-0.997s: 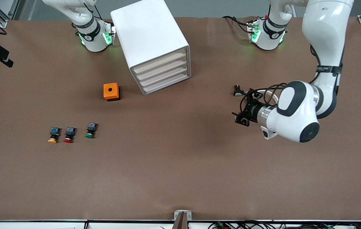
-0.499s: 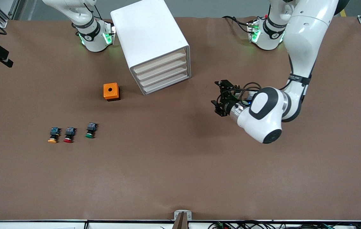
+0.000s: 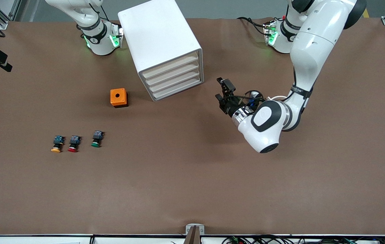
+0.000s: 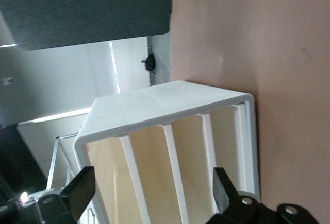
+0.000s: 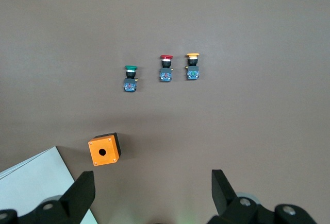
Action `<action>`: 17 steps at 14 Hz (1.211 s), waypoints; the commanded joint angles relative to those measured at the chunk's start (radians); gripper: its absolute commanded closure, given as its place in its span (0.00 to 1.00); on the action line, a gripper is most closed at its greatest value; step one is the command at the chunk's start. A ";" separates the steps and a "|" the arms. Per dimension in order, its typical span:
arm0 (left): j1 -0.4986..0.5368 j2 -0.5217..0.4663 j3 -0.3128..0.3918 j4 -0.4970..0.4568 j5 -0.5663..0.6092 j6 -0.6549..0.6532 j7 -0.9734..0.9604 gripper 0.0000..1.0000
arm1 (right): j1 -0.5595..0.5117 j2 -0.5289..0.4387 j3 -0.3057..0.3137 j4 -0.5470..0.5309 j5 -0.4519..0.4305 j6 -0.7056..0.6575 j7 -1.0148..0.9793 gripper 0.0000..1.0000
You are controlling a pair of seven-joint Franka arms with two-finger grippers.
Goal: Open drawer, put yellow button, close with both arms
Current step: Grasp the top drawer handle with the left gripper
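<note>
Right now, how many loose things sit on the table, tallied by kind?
Push-buttons: 3, namely the yellow button, red button and green button
Orange box: 1
Drawer cabinet: 1
Total: 5

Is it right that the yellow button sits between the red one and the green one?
No. The red button is the middle one; the yellow button sits at the end of the row, with the green button at the opposite end. The front view shows it.

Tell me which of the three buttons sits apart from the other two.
The green button: it lies nearer the orange box, while the red button and yellow button sit close together.
</note>
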 commanded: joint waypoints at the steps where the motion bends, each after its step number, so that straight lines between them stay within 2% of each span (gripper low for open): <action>1: -0.031 0.029 -0.001 0.032 -0.055 -0.040 -0.063 0.00 | -0.007 -0.022 0.004 -0.021 0.008 0.017 -0.034 0.00; 6: -0.085 0.045 0.000 0.034 -0.104 -0.040 -0.078 0.00 | -0.010 -0.023 0.004 -0.021 0.008 0.011 -0.041 0.00; 7: -0.094 0.045 0.000 0.034 -0.104 -0.040 -0.078 0.04 | -0.012 -0.023 0.004 -0.021 0.008 0.008 -0.041 0.00; 10: -0.119 0.046 0.000 0.034 -0.108 -0.040 -0.078 0.38 | -0.012 -0.023 0.004 -0.021 0.006 0.007 -0.041 0.00; 12: -0.134 0.046 0.002 0.034 -0.131 -0.040 -0.077 0.50 | -0.012 -0.023 0.004 -0.021 0.002 0.007 -0.041 0.00; 17: -0.176 0.052 0.009 0.037 -0.138 -0.035 -0.077 0.51 | -0.012 -0.023 0.004 -0.019 0.000 0.002 -0.041 0.00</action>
